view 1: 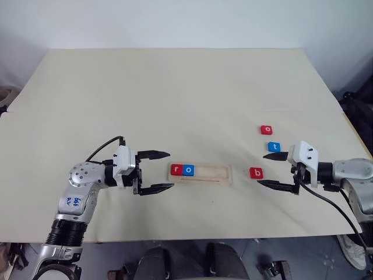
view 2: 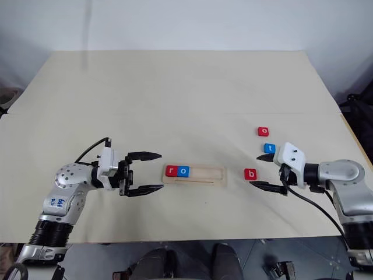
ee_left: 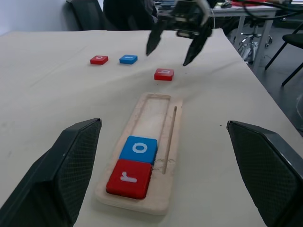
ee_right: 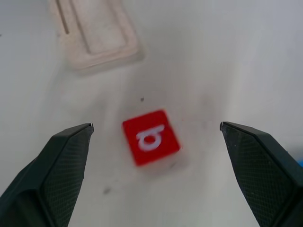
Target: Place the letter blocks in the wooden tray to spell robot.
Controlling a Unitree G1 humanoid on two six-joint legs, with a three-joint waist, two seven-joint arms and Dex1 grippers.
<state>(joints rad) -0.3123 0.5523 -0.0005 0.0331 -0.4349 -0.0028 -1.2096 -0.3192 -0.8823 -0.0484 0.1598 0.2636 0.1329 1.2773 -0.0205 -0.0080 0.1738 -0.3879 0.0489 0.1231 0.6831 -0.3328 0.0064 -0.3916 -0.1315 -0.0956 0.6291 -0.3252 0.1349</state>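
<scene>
The wooden tray (view 1: 213,173) lies at the table's front middle, with a red r block (view 1: 176,170) and a blue o block (view 1: 187,170) side by side at its left end. My left gripper (view 1: 171,170) stands open just left of the tray, pointing at it, nothing between its fingers. A red b block (view 1: 256,172) lies flat on the table right of the tray. My right gripper (view 1: 261,169) is open above and to the right of it, fingers well apart from the b block (ee_right: 150,137). Behind it lie a blue t block (view 1: 274,147) and a red o block (view 1: 266,129).
The cream table (view 1: 175,93) stretches wide and bare behind the tray. Its front edge runs close below both grippers. A black cable (view 1: 335,207) trails from my right wrist toward the table's front right corner.
</scene>
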